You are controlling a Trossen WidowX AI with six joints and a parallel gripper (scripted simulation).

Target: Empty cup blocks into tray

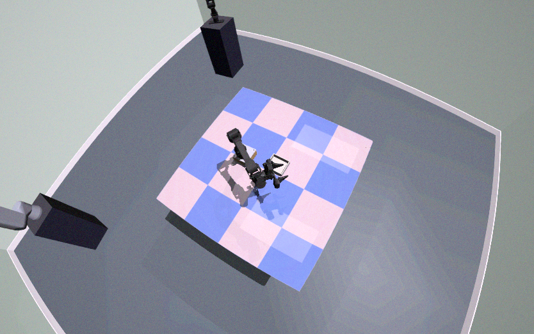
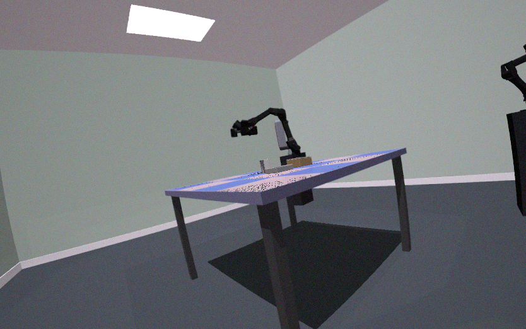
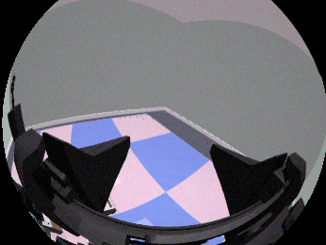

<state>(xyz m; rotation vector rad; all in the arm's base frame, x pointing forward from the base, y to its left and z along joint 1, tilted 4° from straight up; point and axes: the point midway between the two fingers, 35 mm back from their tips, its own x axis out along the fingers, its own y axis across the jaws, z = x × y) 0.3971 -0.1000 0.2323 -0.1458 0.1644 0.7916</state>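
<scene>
Pincer (image 1: 282, 171) (image 2: 243, 133) (image 3: 171, 145) released, its 2 fingers spread wide with 0 things between them, up above the checkered table (image 1: 331, 189) (image 2: 333, 179) (image 3: 167, 160). From the exterior, 1 shallow tray (image 1: 285, 169) (image 2: 278, 169) (image 3: 110, 207) lies left of 1 orange-sided box (image 1: 249, 150) (image 2: 299, 162). At the tray's left end stands 1 pale upright piece (image 2: 264, 165), possibly the cup; I cannot tell for sure. Overhead, 1 finger partly covers the tray. Whether blocks sit in the pale piece, I cannot tell.
</scene>
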